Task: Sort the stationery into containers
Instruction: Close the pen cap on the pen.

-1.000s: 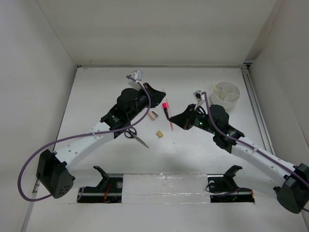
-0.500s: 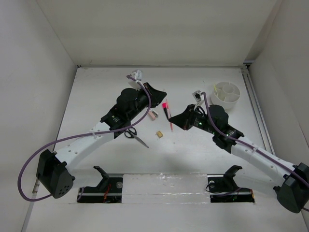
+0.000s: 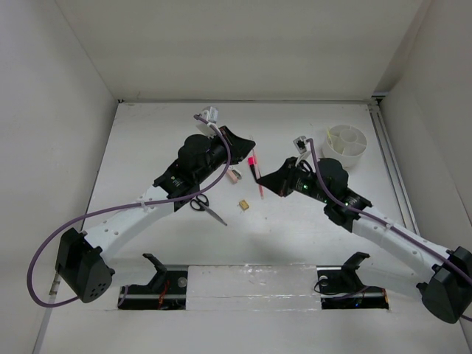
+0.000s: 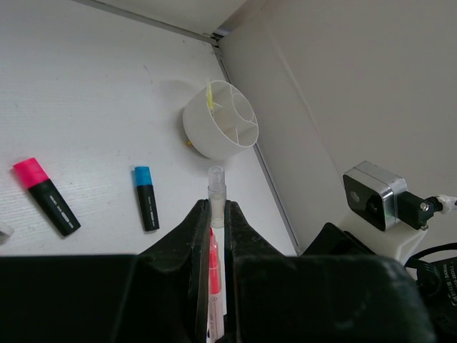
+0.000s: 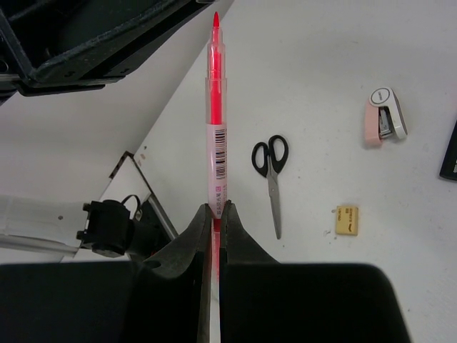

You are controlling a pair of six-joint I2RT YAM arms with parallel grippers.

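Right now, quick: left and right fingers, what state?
Left fingers: closed on a thin pink plastic pen.
Right fingers: closed on a thin pink plastic pen; same one or another, cannot tell.

Seen from overhead, facing each other: left gripper [image 3: 249, 144] and right gripper [image 3: 263, 184], a thin pink pen [image 3: 260, 191] at the right gripper's fingertips, a pink-capped marker [image 3: 254, 161] between the two. On the left gripper's near side, pinkish stapler [image 3: 234, 175], tan piece [image 3: 243, 204] and scissors [image 3: 206, 209]; beyond the right gripper's right side, a white bowl [image 3: 346, 151].
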